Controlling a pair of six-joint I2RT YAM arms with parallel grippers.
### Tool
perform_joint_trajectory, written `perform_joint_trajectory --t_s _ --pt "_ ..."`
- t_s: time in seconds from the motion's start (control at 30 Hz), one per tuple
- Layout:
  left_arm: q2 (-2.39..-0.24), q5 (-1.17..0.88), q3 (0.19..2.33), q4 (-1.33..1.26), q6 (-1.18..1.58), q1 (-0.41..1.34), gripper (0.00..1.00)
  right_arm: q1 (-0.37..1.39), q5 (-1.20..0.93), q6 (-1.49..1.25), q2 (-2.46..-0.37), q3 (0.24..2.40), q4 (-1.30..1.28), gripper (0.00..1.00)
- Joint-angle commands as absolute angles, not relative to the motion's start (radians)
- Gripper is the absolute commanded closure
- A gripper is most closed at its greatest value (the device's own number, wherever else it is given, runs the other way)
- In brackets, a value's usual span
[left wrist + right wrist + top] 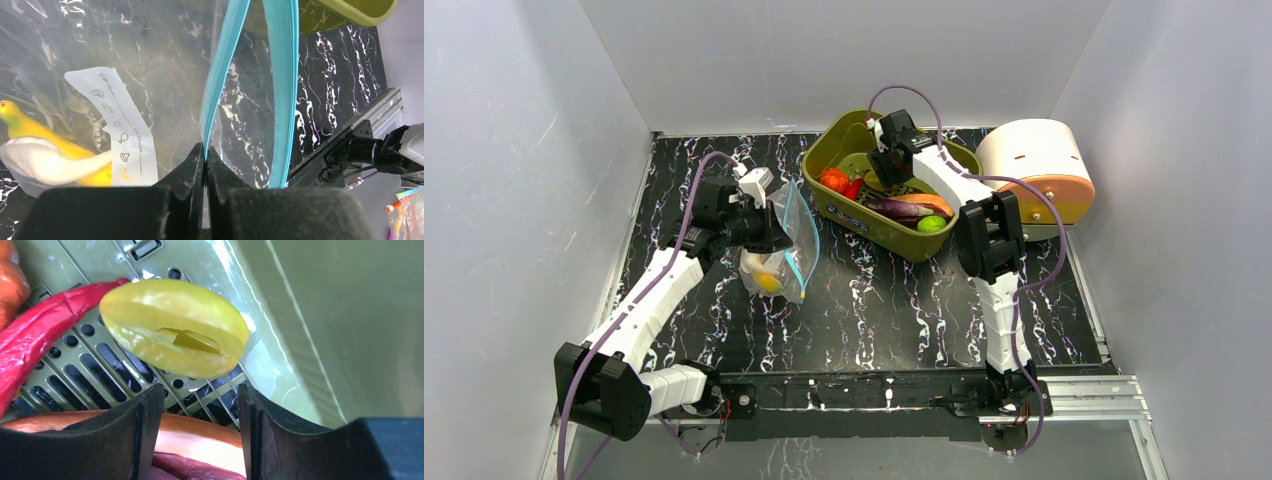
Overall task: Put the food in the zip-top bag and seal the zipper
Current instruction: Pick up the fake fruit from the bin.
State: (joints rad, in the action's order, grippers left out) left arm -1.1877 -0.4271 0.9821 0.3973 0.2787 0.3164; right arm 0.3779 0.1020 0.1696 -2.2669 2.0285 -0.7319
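Clear bag (790, 215) pinched at teal zipper (222, 65) in clenched left claw (205, 150), strip running straight out from that claw, banana (30, 127) inside, right claw (200, 395) parted, empty, ridged yellow fruit (175, 327) lying crosswise just ahead in tub (325, 315).

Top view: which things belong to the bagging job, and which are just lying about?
Job: zip-top bag, banana inside it, zipper, tomato, chili, eggplant, carrot, green fruit, yellow fruit.
Lying about: white-and-orange drum; olive-green tub, merely holding the loose food.
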Motion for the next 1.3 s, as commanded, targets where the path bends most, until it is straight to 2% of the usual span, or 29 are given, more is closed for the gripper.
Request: perform_joint_trajectory --t_s 0.0,0.1,0.17,0.33,0.6,0.77,0.9,1.1,1.27 --pt "-1.173 -0.468 1.009 0.381 0.295 0.319 1.0 0.378 0.128 0.137 -2.174 1.983 -0.696 0.46" --pt "-1.171 -0.465 1.01 0.379 0.288 0.32 1.0 0.378 0.076 0.215 -2.142 1.936 -0.668 0.33" --pt "-1.168 -0.457 1.014 0.381 0.285 0.319 1.0 0.378 0.068 0.262 -2.136 1.932 -0.659 0.28" --pt "-1.158 -0.457 1.01 0.38 0.282 0.32 1.0 0.378 0.003 0.4 -2.143 1.908 -0.594 0.22" --pt "-1.144 -0.424 1.0 0.37 0.272 0.319 1.0 0.378 -0.037 0.442 -2.235 1.982 -0.617 0.19" --pt "-1.15 -0.428 0.991 0.358 0.265 0.32 1.0 0.379 -0.078 0.428 -2.277 2.002 -0.569 0.19" --pt "-1.15 -0.434 0.982 0.341 0.268 0.319 1.0 0.38 -0.081 0.427 -2.31 2.039 -0.566 0.23" --pt "-1.145 -0.455 1.001 0.35 0.264 0.32 1.0 0.38 -0.115 0.436 -2.3 2.0 -0.519 0.32" --pt "-1.136 -0.458 0.999 0.357 0.256 0.319 1.0 0.38 -0.098 0.428 -2.28 1.963 -0.496 0.45"
